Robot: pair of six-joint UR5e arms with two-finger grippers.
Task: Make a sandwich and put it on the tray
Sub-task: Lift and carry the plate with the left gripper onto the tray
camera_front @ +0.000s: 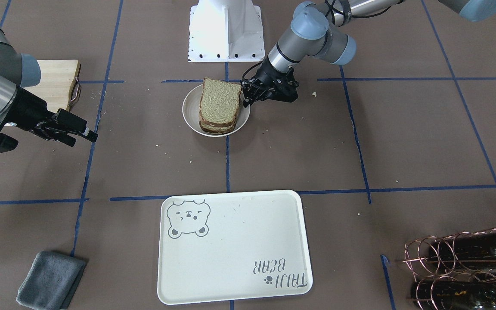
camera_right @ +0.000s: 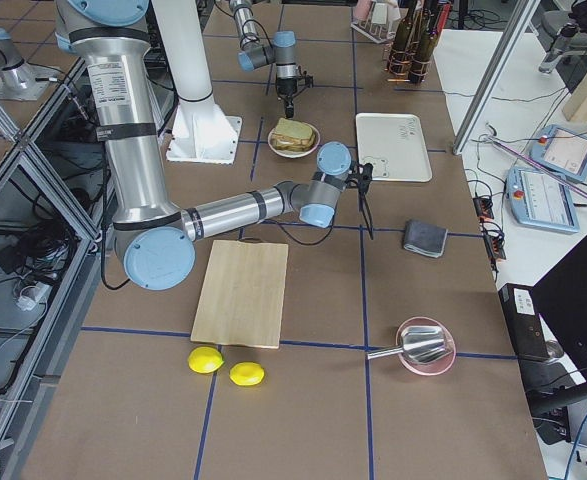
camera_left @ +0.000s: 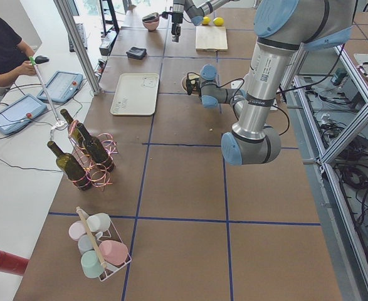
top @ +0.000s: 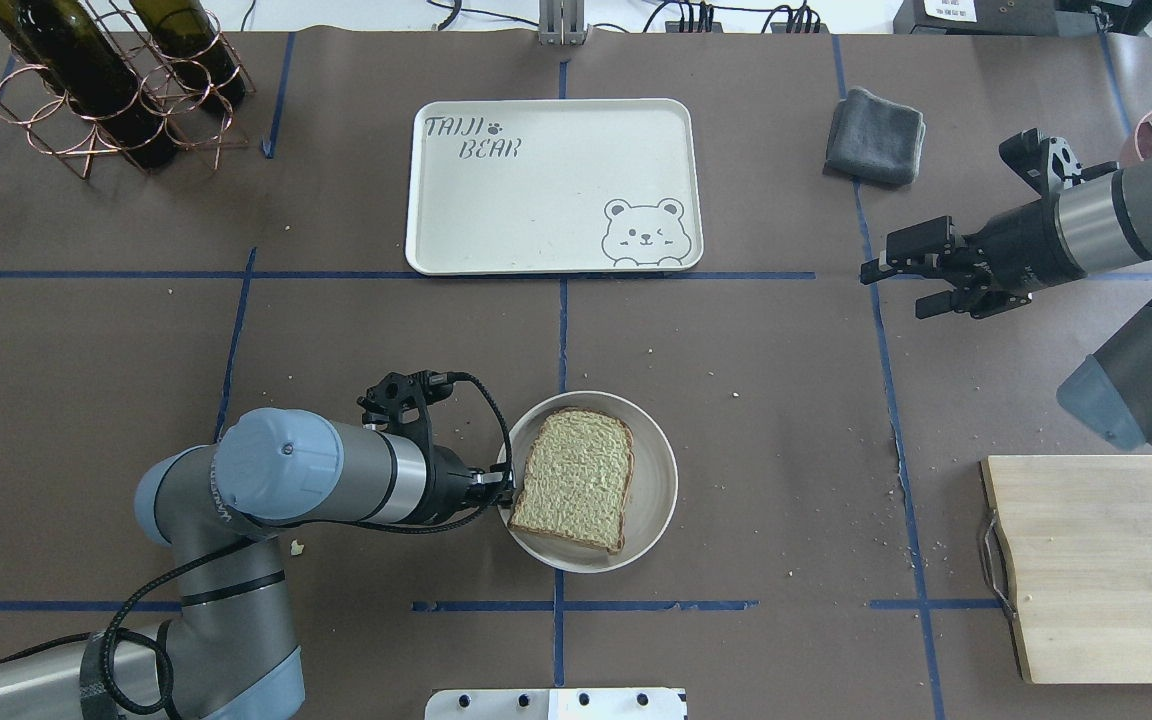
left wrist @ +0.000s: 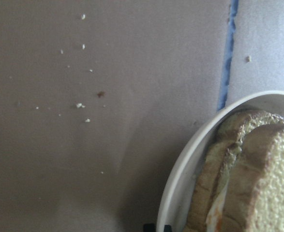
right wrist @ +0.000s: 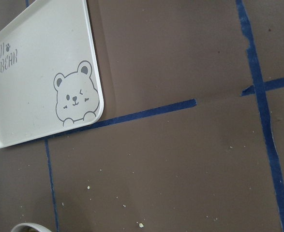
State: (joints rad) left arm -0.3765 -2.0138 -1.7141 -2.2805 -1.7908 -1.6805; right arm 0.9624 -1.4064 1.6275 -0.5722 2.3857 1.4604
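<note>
The sandwich point(top: 576, 480) is two tan bread slices with dark brown crust, stacked one on the other. At their edge a little white and orange shows between them. It rests in a small round off-white plate point(top: 658, 480) near the robot's side of the table, mid-width. The tray point(top: 546, 190) is cream and rectangular with rounded corners. It lies flat farther out, well apart from the sandwich, with a grey bear face in one corner and grey "TAIJI BEAR" lettering in the opposite one.

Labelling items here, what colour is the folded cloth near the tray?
Dark grey cloth, clearest in the overhead view.
</note>
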